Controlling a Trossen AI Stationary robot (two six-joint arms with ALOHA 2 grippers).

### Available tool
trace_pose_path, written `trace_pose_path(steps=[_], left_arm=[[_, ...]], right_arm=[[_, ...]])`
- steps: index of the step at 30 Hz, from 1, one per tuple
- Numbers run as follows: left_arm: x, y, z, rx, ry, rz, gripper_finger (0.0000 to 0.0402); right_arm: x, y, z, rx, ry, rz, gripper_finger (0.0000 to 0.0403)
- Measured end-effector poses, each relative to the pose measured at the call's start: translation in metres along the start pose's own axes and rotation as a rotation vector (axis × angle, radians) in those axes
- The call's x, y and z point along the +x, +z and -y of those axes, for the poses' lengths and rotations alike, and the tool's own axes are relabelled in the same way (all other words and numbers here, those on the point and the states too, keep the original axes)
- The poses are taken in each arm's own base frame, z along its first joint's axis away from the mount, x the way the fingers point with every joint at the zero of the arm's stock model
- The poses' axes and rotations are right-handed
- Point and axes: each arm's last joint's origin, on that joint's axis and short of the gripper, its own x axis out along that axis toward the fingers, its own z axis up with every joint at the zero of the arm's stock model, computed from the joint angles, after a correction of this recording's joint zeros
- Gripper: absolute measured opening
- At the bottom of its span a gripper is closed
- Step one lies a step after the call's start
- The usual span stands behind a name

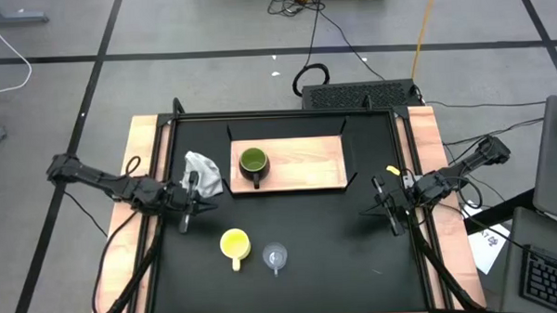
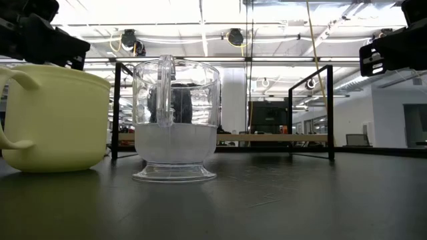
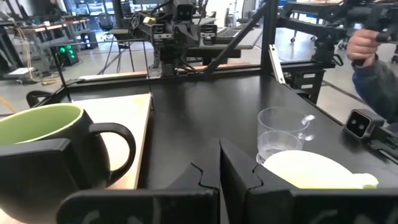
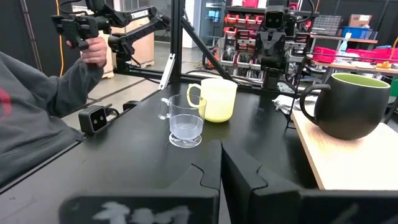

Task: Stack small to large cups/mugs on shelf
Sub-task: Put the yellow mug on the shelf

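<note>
Start with the shelf (image 1: 302, 165): it lies flat at the far middle of the black bench (image 1: 356, 256), its long axis running across between your two arms, and the olive-green mug (image 1: 253, 162) already stands on its left end, handle pointing toward the near edge. The yellow mug (image 1: 234, 243) sits on the bare bench well nearer to you than the shelf, handle also toward the near edge, and the clear glass cup (image 1: 276, 258) stands just beside it on its right, apart from it. What your next move turns on is this: both loose vessels lie left of the bench's middle, so the left pincer (image 1: 189, 213), hovering by the grey-white cloth wad (image 1: 202, 168) with its fingers clenched on nothing, is plainly the nearer one; the yellow mug lies from it toward the near edge and slightly inward. The right pincer (image 1: 388, 208) waits near the right rail, likewise clenched and empty, well apart from everything. The overhead view gives you that layout but no heights; the left wrist view shows the green mug's handle close by and the glass cup's rim (image 3: 283, 118) above the yellow mug, while the low view shows clear bench between cup (image 4: 185, 121) and mug (image 4: 214, 98).
</note>
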Motion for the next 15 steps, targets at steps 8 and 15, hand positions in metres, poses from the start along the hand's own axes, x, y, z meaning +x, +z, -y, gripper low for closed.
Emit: trace_pose_path(steps=[8, 15], left_arm=[[-0.001, 0.0003, 0.0059, -0.009, -0.035, 0.003, 0.0002], [-0.0001, -0.0008, 0.0087, -0.023, -0.057, -0.012, 0.0002]], right_arm=[[0.0, 0.0, 0.0, -0.002, 0.0, 0.0, 0.0], [0.0, 0.0, 0.0, -0.002, 0.0, 0.0, 0.0]])
